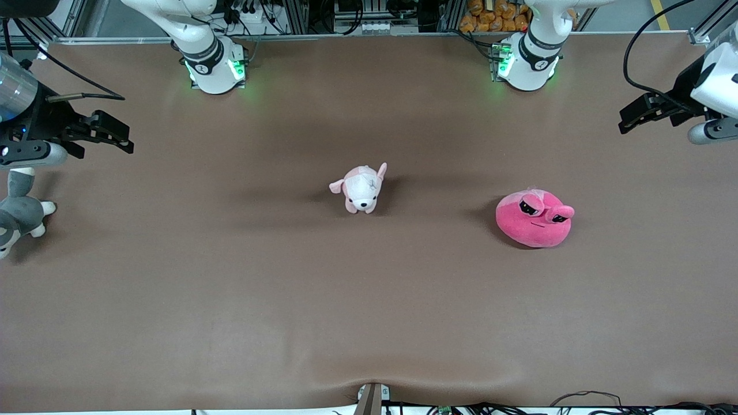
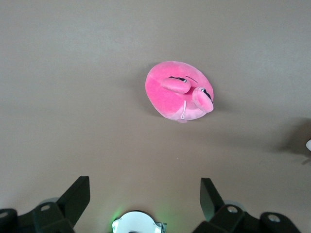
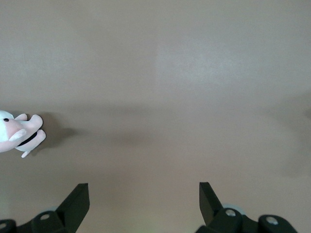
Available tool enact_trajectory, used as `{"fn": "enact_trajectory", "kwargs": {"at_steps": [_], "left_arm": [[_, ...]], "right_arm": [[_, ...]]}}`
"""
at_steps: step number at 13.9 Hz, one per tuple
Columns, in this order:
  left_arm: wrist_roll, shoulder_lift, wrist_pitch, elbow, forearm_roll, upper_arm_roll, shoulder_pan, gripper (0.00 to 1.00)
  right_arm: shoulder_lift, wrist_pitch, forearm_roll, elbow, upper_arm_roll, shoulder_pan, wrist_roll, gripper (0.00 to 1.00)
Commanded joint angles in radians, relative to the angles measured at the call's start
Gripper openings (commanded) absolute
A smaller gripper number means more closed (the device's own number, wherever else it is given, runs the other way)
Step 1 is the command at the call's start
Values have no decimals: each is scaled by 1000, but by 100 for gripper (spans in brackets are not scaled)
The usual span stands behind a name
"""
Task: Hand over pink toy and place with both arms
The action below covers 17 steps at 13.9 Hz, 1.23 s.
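One hot-pink round plush, pink toy (image 1: pixel 534 221), two bulging half-lidded black eyes, sitting on brown worktop (image 1: pixel 230 300) toward left arm's end. Left claw (image 1: pixel 637 115) and right claw (image 1: pixel 112 137) hovering wide apart, holding nothing.

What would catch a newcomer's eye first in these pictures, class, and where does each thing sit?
The hot-pink toy stands out, lying on the brown table toward the left arm's end. A pale puppy plush sits mid-table, and a grey-and-white plush lies at the right arm's end. The left gripper and right gripper hang open over their own ends of the table.
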<state>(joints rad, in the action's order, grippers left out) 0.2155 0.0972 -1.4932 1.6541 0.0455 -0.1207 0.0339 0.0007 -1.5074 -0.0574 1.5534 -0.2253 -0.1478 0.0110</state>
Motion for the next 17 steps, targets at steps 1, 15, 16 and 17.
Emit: {"fn": "enact_trajectory", "kwargs": {"at_steps": [1,15,16,17], "left_arm": [[2,47,-48,71,5,-8,4,100],[188,44,-188,213,-56,-7,21,100],[230,30,-197,213,-58,-7,20,100],[275,17,-203,214,-58,-7,20,100]], "right_arm": [[-27,-8,-1,25,-2,-10,-13,100],[54,-17,85,-18,3,-18,-9,100],[61,-19,99,-24,1,-18,-11,100],[79,-19,102,-44,1,-12,-9,100]]}}
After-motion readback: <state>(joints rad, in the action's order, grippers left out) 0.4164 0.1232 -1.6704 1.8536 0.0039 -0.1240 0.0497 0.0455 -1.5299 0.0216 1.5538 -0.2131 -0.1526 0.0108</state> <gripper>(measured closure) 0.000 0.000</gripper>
